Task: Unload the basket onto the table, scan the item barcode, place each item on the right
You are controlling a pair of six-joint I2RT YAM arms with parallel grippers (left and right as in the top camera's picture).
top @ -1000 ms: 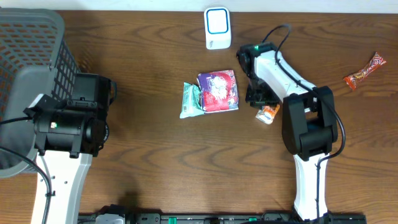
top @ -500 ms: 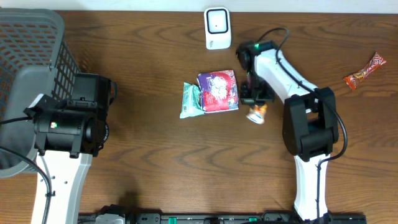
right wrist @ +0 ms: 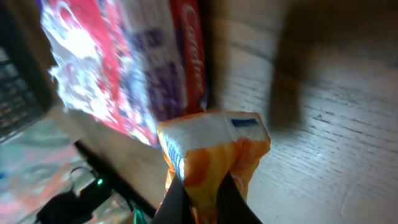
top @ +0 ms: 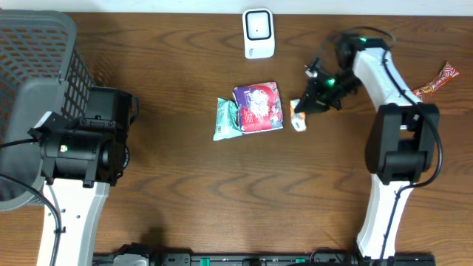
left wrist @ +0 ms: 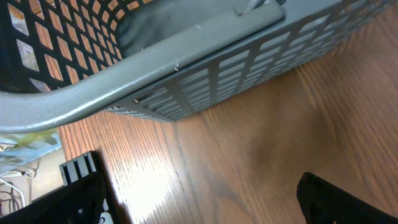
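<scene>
Right pincer (top: 304,108) is clamped tight on the small orange-and-white snack packet (top: 298,118), so that's where the task's item is: stuck out past the fingertips, pinched by one crimped end. In the wrist view the fingers (right wrist: 175,200) squeeze the orange end and the white end with a blue patch points away from them. I can't tell if the packet is lifted off the wood or brushing it.

Room around it: just past the packet's free end sits a red-and-purple packet (top: 259,108), with only a thin strip of bare table (top: 192,192) between their edges. A green packet (top: 226,119) lies against the far edge of the red one, so that side is crowded. The white barcode scanner (top: 259,33) stands off to one side of the pincer, close to the table's back edge, with clear wood in between. Behind the pincer, past its arm, a red-orange candy bar wrapper (top: 434,83) lies near the table's side edge. Toward the front edge there's lots of bare wood.

Left pincer (left wrist: 196,186) is well apart from all that, jaws spread wide with nothing in them, and the rim of a grey mesh basket (left wrist: 186,56) runs right in front of it.
</scene>
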